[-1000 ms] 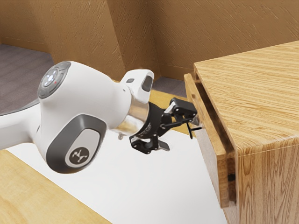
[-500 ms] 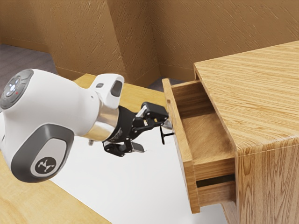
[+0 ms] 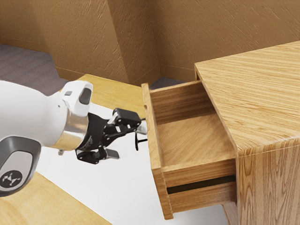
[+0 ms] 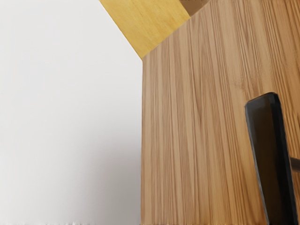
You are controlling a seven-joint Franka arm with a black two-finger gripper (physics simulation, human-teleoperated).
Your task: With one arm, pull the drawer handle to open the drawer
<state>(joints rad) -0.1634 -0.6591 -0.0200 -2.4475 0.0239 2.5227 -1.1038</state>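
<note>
The wooden drawer [image 3: 191, 140] stands far out of the cabinet [image 3: 262, 98], its inside bare. Its front panel [image 3: 156, 159] faces the exterior view's left. A slim black handle [image 3: 137, 140] juts from that panel. My black gripper [image 3: 139, 129] reaches in from the left and stands wide open, one finger hooked at the handle. In the wrist view the grained drawer front [image 4: 201, 122] is close before my hand, with the dark handle [image 4: 272, 159] beside it.
A white mat [image 3: 117, 187] covers the table under my hand. Bare wooden tabletop [image 3: 28, 206] lies at the lower left and behind the drawer [image 3: 117, 91]. Brown walls [image 3: 140, 33] close the back.
The drawer has slid out toward the exterior view's left, from barely ajar to wide open. My hand has drawn back the same way with one finger hooked at the handle.
</note>
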